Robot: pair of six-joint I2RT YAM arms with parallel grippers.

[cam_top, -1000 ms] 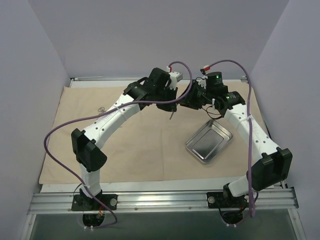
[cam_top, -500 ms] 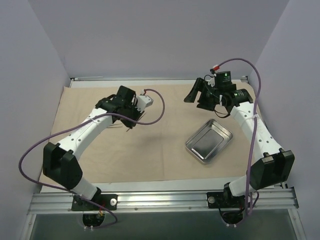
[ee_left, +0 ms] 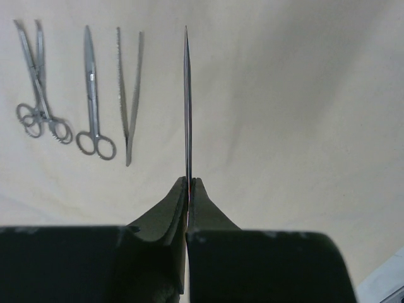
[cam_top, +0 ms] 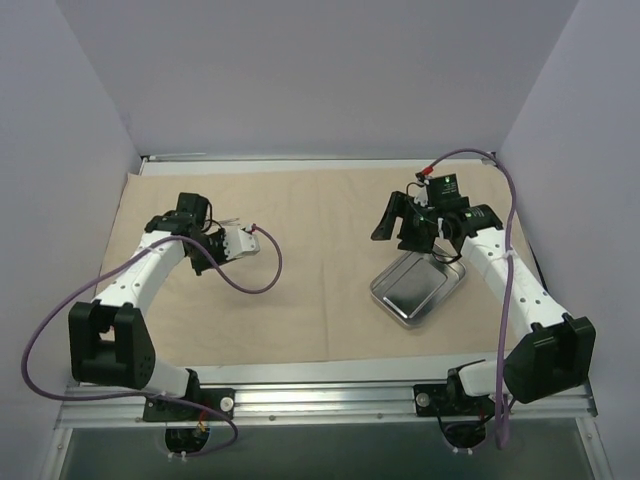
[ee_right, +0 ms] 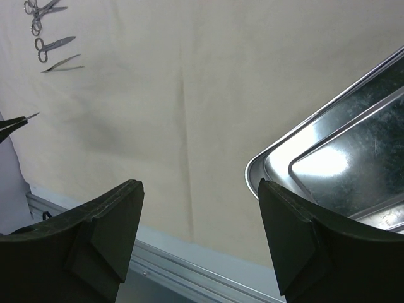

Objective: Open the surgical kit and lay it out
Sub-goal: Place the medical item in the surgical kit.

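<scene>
The surgical kit's beige cloth (cam_top: 310, 280) lies spread flat over the table. On its right part sits the shiny steel tray (cam_top: 385, 295), whose corner (ee_right: 297, 136) shows beside my right gripper (ee_right: 199, 189). That gripper (cam_top: 392, 228) hangs open and empty above the tray's far left corner. My left gripper (ee_left: 188, 180) is shut on a thin metal instrument (ee_left: 187, 95), seen edge-on and held above the cloth. To its left, a clamp (ee_left: 39, 88), scissors (ee_left: 93, 107) and tweezers (ee_left: 129, 95) lie in a row. The left gripper (cam_top: 205, 250) is over the cloth's left part.
A metal rail (cam_top: 320, 400) carrying both arm bases runs along the near edge. Grey walls close in the left, right and back sides. The left arm's purple cable (cam_top: 265, 265) loops over the cloth. The cloth's near edge and the rail show under the right gripper.
The left arm swung left from the middle to beside the laid-out row, still holding the thin instrument. The right gripper opened, let go and drew back over the tray.
</scene>
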